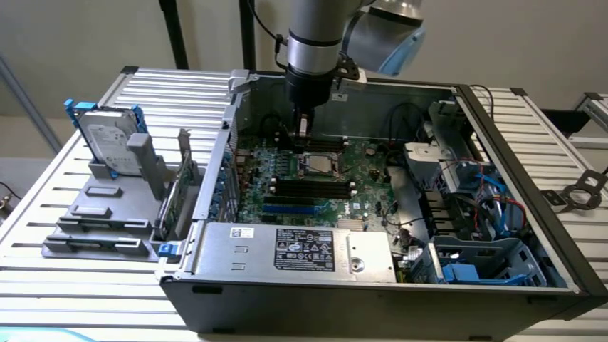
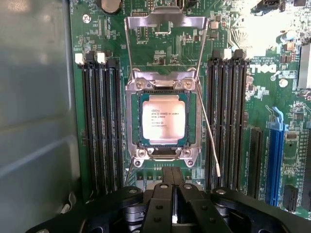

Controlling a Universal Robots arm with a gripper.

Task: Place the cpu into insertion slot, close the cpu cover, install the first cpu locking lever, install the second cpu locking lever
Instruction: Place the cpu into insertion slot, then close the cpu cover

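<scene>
We see chip [image 2: 164, 116] seated in socket [image 2: 132, 121] | cover [image 2: 165, 18] raised | pincer [image 2: 171, 174] clenched, empty | risk, we judge: loose lever [image 2: 209, 128] snags the cover.

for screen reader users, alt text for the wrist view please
A silvery cpu sits in the square socket on a green circuit board, its metal cover standing open. Long black memory slots flank it, and the gripper hangs near the socket.

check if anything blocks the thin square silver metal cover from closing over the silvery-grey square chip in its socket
Nothing visible does. The cover stands open, the chip lies bare in the socket, and the thin wire lever runs beside it, off the chip.
</scene>
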